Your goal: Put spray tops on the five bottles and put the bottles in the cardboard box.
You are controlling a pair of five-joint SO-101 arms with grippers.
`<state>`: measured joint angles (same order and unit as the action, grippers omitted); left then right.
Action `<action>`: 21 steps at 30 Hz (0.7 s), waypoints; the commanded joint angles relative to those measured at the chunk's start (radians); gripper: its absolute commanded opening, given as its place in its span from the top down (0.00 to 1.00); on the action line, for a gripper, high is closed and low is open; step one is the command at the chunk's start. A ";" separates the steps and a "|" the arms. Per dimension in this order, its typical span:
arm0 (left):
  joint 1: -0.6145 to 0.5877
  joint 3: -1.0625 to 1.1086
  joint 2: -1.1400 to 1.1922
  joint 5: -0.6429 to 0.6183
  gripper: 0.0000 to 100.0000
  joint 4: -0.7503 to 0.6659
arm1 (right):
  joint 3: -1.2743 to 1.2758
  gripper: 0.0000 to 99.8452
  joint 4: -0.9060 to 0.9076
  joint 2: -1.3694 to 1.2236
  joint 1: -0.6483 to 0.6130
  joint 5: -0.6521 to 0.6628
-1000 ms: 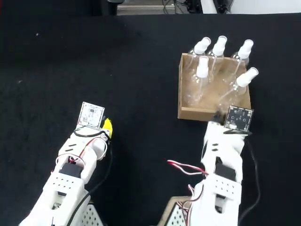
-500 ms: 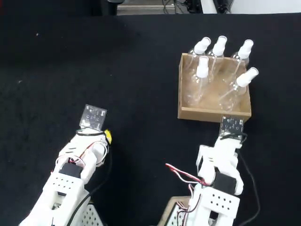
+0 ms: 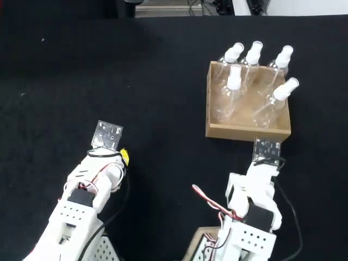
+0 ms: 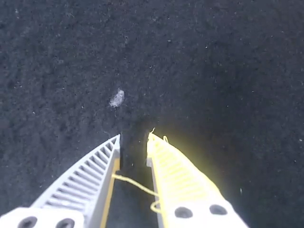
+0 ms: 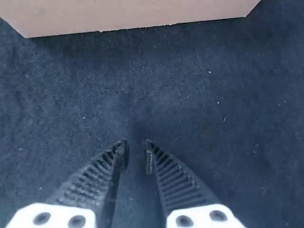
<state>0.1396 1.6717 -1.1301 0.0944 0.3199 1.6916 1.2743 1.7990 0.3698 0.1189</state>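
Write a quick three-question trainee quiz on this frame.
1. How many bottles sit in the cardboard box?
2. True or false: the right gripper holds nothing.
3. How many bottles lack a spray top? A none, B two, C five.
Key: 1 five; 2 true; 3 A.

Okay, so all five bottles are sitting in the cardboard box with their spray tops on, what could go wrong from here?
The right gripper sits close to the near wall of the cardboard box; a forward move might shove the box. The leaning bottle is tilted, so a bump could tip it onto its neighbours. Whether the spray tops are fully seated can't be judged, so one might come loose.
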 commanded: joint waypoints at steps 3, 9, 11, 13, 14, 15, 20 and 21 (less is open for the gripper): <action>0.004 0.024 -0.028 0.000 0.90 0.021 | -0.007 0.99 0.009 0.084 0.012 0.005; 0.002 0.030 -0.135 0.000 0.90 0.169 | -0.007 0.99 0.009 0.084 0.012 0.005; 0.002 0.035 -0.198 0.000 0.90 0.252 | -0.007 0.99 0.009 0.084 0.012 0.005; 0.004 0.035 -0.262 0.000 0.90 0.336 | -0.007 0.99 0.009 0.084 0.012 0.005; 0.004 0.035 -0.295 0.000 0.90 0.387 | -0.007 0.99 0.009 0.084 0.014 0.005; 0.004 0.036 -0.325 0.000 0.90 0.437 | -0.007 0.99 0.009 0.084 0.014 0.005; 0.005 0.036 -0.491 0.000 0.90 0.672 | -0.007 0.99 0.009 0.084 0.014 0.005; 0.005 0.036 -0.522 0.000 0.90 0.720 | -0.007 0.99 0.009 0.084 0.014 0.005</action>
<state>0.1396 1.6916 -1.5367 0.0928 0.8738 1.6916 1.2743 1.7990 0.3698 0.1189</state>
